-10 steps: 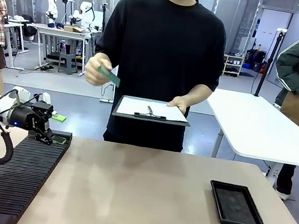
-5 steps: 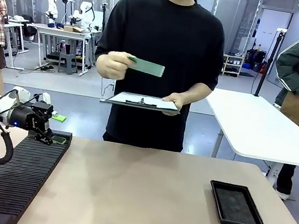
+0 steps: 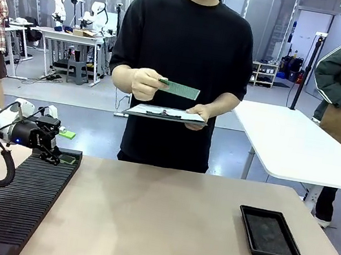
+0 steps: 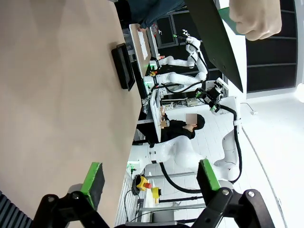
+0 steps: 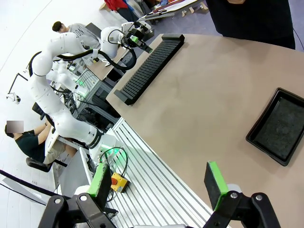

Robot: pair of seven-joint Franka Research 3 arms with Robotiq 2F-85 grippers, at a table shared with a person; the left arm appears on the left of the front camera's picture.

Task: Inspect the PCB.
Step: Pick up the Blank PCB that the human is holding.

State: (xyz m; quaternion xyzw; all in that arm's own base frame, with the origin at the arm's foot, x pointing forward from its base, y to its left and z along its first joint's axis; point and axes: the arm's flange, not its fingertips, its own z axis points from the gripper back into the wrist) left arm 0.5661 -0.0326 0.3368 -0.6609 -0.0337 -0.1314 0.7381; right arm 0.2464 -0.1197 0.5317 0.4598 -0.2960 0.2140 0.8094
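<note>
One hand (image 3: 144, 82) pinched the thin green rectangular PCB (image 3: 180, 89) above a white clipboard (image 3: 163, 112); a slack grip risked dropping it.

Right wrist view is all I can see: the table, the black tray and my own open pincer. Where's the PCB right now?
Observer: The PCB is off the table. The person's hand holds it by one end at chest height.
Operator: What's underneath it?
Observer: A white clipboard, held roughly level in the person's other hand, just below the board.
Operator: Is the left pincer carrying anything?
Observer: No. The left pincer is open and empty, by the far end of the black slotted rack.
</note>
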